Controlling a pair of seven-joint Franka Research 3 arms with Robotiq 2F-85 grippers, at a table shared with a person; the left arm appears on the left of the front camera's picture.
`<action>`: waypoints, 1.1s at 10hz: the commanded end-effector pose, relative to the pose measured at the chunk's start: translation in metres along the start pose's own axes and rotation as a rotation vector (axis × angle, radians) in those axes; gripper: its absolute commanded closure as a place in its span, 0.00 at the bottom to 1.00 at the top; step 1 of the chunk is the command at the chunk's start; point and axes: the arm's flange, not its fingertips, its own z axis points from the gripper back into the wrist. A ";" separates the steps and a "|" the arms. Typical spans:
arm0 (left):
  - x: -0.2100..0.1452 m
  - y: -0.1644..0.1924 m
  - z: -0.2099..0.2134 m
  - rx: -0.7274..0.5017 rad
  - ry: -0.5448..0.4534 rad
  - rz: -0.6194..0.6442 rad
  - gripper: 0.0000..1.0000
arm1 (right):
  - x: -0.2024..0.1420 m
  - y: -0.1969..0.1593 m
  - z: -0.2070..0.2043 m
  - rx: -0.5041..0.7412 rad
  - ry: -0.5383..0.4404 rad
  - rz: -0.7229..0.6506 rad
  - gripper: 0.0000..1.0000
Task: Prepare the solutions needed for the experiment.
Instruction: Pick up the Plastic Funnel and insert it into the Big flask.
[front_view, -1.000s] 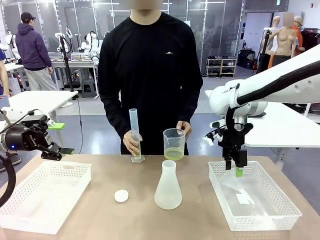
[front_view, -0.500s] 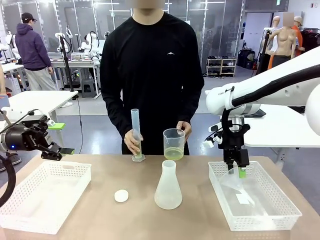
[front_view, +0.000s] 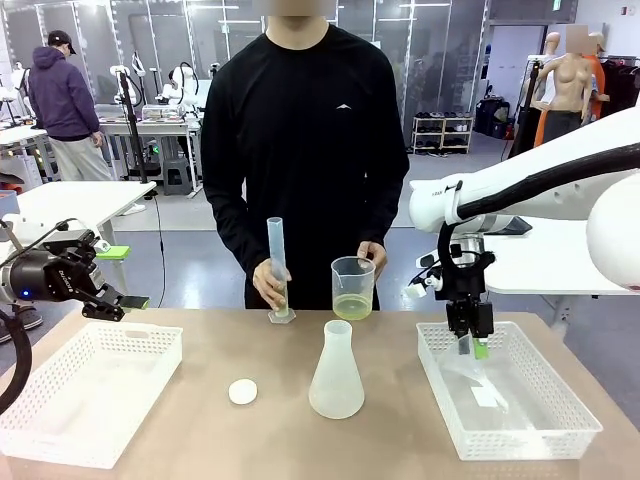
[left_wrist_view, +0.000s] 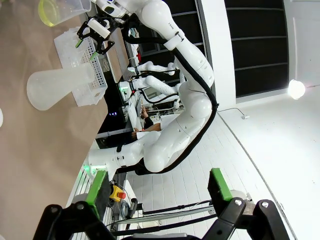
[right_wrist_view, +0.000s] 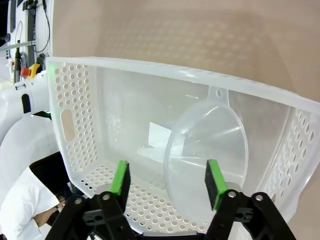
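Front view: the solution (front_view: 350, 307), a shallow pale yellow-green layer, sits in the bottom of a clear beaker (front_view: 352, 275). A person across the bench (front_view: 250, 440) holds the beaker just above the far edge with a hand (front_view: 375, 258). The person's other hand (front_view: 270, 285) steadies a tall, narrow measuring cylinder (front_view: 276, 255) that stands upright on the bench just beside the beaker. A small white logo marks the chest of the person's black shirt; it is too small to read.

Nearer the camera, an empty translucent flask (front_view: 336, 370) stands upright at mid-bench, with a small round white cap (front_view: 243, 391) lying beside it.

Over by the robot's right is a white perforated basket (front_view: 530, 440) with a clear funnel (front_view: 462, 375) lying in it. The right tool (front_view: 472, 345) points down at a slant into the far end of this basket, right over the funnel. In the right wrist view its tool (right_wrist_view: 167, 180) is part-spread. One green pad overlaps the funnel (right_wrist_view: 210, 145) and the other is clear of the rim. Whether any pad touches the funnel cannot be told. The basket wall (right_wrist_view: 75, 115) rises behind.

By the robot's left is a second white basket (front_view: 60, 445). The left tool (front_view: 125, 278) hangs above its far corner, spread wide and holding nothing. The left wrist view shows the same wide gap in the tool (left_wrist_view: 157, 184), with the flask (left_wrist_view: 55, 87) far off.
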 end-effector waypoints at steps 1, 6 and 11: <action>0.001 -0.002 0.000 -0.002 0.003 0.004 0.00 | 0.001 -0.005 0.010 0.001 0.023 0.015 0.44; 0.001 -0.002 0.000 -0.002 0.003 0.004 0.00 | 0.003 -0.007 0.009 0.011 0.027 0.030 0.98; 0.001 -0.002 0.000 -0.002 0.003 0.004 0.00 | 0.006 0.007 0.009 -0.006 0.035 0.005 1.00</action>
